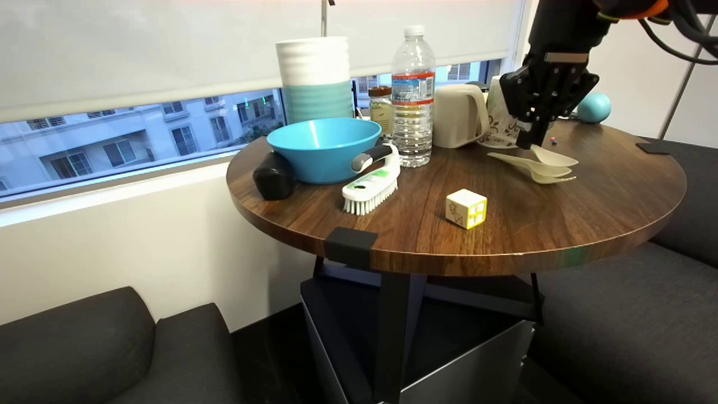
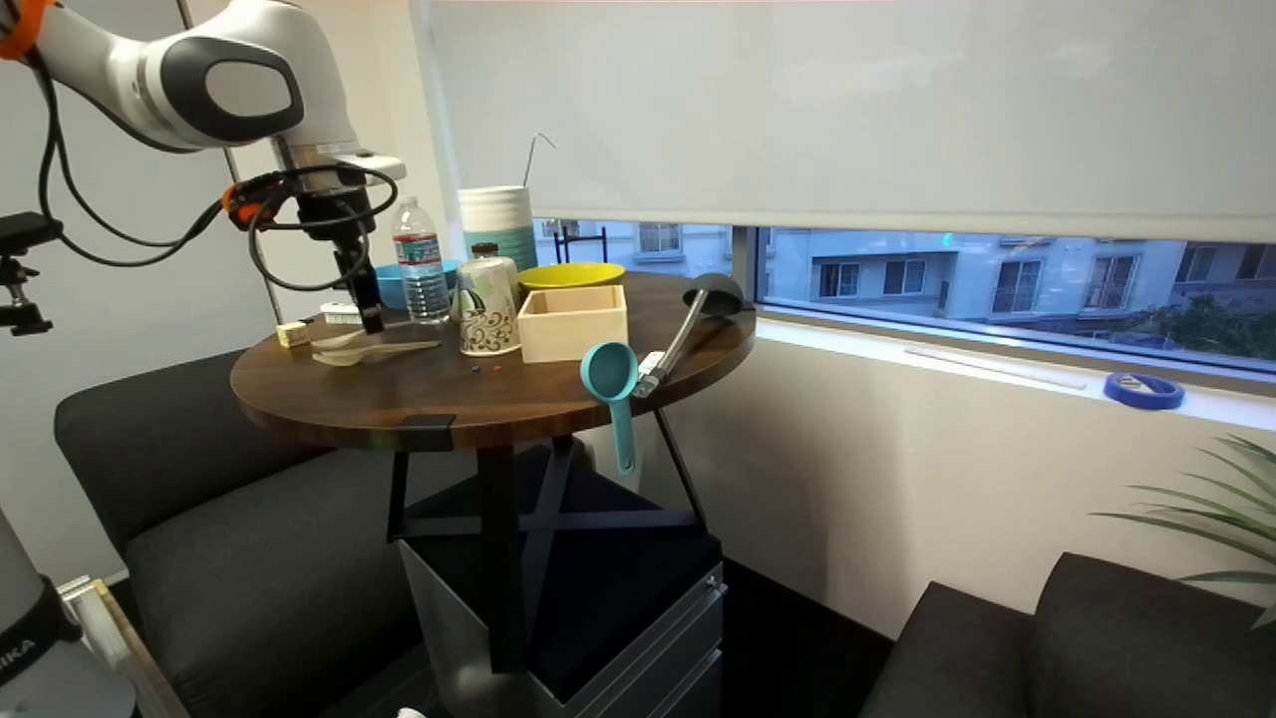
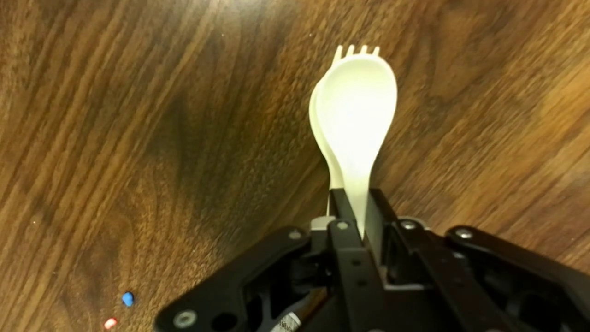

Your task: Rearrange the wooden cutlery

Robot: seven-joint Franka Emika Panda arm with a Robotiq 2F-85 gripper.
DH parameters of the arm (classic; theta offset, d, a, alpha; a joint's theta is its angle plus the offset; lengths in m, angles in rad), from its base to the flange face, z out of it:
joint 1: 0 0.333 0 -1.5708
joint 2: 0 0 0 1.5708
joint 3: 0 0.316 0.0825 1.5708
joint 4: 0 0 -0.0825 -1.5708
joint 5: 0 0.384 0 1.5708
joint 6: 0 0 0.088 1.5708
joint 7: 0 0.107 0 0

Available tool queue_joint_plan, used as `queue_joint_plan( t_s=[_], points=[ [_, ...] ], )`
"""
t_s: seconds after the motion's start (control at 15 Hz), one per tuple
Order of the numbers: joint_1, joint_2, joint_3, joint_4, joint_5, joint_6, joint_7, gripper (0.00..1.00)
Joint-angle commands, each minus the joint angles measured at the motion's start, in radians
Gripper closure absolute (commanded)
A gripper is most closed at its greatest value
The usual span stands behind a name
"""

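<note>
The wooden cutlery is a small pale stack on the round table. A spoon (image 3: 357,106) lies uppermost in the wrist view, over a fork (image 3: 339,54) whose tines and left edge show. In an exterior view the spoon bowl (image 1: 554,157) sits tilted above the fork (image 1: 552,179); handles run toward the cups. The stack (image 2: 359,352) also shows in an exterior view. My gripper (image 3: 356,192) points down with its fingers against both sides of the upper spoon's handle; it also shows in both exterior views (image 1: 532,140) (image 2: 372,324). The handle's end is hidden by the gripper.
A pale yellow cube (image 1: 466,209), brush (image 1: 370,188), blue bowl (image 1: 325,151) and bottle (image 1: 414,101) stand nearby. A mug (image 1: 454,115), patterned cup (image 2: 488,309) and wooden box (image 2: 573,329) stand behind the cutlery. A turquoise scoop (image 2: 609,372) overhangs the edge.
</note>
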Motion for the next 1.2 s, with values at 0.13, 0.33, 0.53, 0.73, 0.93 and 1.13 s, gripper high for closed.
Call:
queue_joint_plan(
  t_s=[0.13, 0.33, 0.53, 0.73, 0.93, 1.13],
  points=[
    [-0.005, 0.0, 0.002, -0.017, 0.027, 0.035, 0.0, 0.97],
    [-0.005, 0.003, 0.002, -0.02, 0.028, 0.04, 0.0, 0.97],
    [-0.007, 0.003, 0.001, -0.024, 0.027, 0.042, -0.001, 0.97],
    [-0.007, 0.005, -0.001, -0.03, 0.029, 0.046, -0.002, 0.97],
    [-0.006, 0.007, -0.002, -0.033, 0.034, 0.051, -0.003, 0.97],
    [-0.005, 0.01, -0.007, -0.03, 0.04, 0.051, -0.007, 0.64]
  ],
)
